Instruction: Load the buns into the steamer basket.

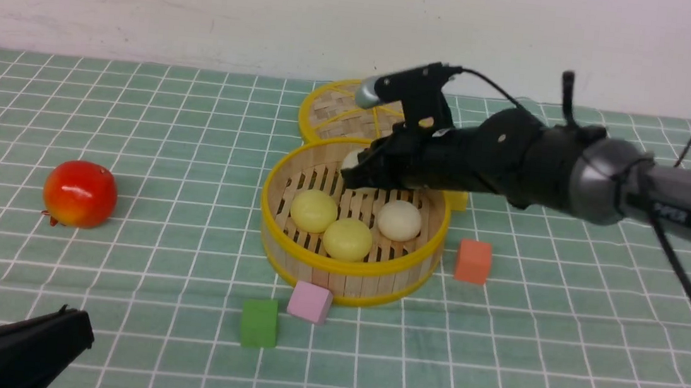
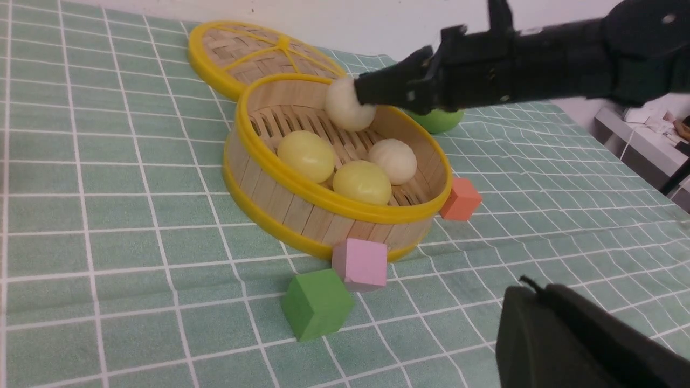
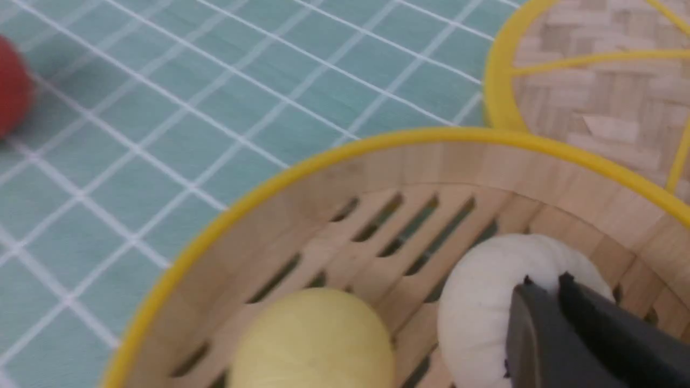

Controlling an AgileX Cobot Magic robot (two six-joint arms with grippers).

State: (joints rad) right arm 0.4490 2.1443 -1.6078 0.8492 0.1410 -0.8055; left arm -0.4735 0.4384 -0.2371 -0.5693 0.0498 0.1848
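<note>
The steamer basket [image 1: 344, 269] stands mid-table. Two pale yellow buns [image 1: 313, 210] [image 1: 347, 238] and one cream bun [image 1: 399, 219] lie on its slatted floor. My right gripper [image 1: 355, 173] reaches over the basket's far side and is shut on the second cream bun [image 1: 353, 157]. In the left wrist view this bun [image 2: 345, 108] hangs by the far wall, about level with the rim. In the right wrist view the fingertips [image 3: 525, 302] pinch the bun's [image 3: 480, 302] top. My left gripper [image 2: 533, 288] is shut and empty, held well above the table at the near left [image 1: 63, 325].
The flat woven lid [image 1: 334, 114] lies behind the basket. A red apple [image 1: 79, 194] sits at left and a green apple [image 2: 436, 119] behind the basket. Pink [image 1: 310, 302], green [image 1: 259, 322], orange [image 1: 473, 261] and yellow [image 1: 458, 200] cubes lie around the basket.
</note>
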